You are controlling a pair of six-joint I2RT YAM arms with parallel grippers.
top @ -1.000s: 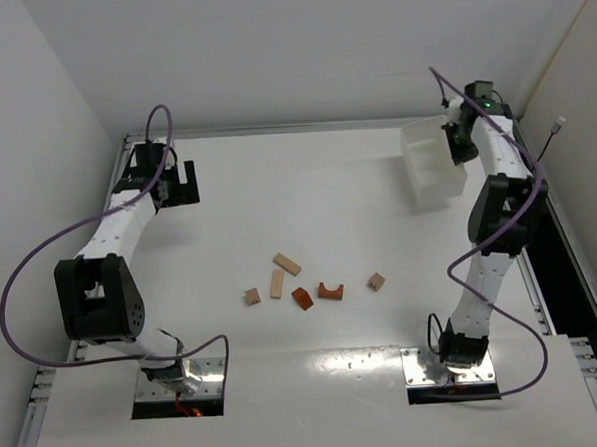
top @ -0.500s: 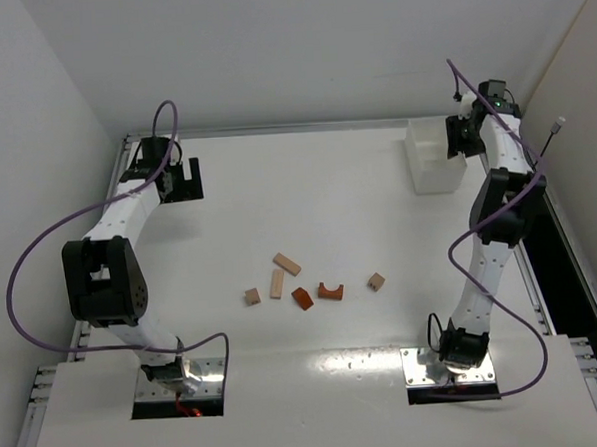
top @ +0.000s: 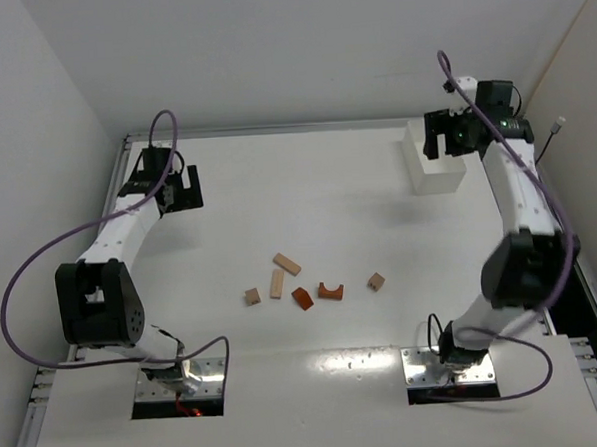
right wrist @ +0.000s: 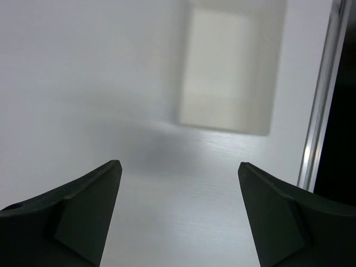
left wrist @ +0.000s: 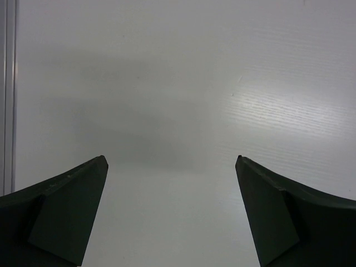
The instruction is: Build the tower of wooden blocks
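White counter point(top: 358, 210) carries your wood blocks point(top: 277, 284) loose and unstacked near its front middle: tan cubes and bars, an orange wedge point(top: 302, 299), an orange arch point(top: 330, 291). Your left claw point(top: 179, 188) gapes empty at far left; your right claw point(top: 443, 144) spreads wide, empty, above the white tray point(top: 438, 174).

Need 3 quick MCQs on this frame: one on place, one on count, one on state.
1. Where is the white tray?
A. far right corner
B. near left corner
C. centre, among the pieces

2. How many loose pieces are reddish-orange?
A. one
B. two
C. four

3. The right gripper is:
A. shut on a cube
B. open and empty
C. shut on a bar

Key:
1. A, it sits at the far right, under the right arm's wrist.
2. B, only the wedge and the arch.
3. B, its fingers stand wide apart with nothing between them.
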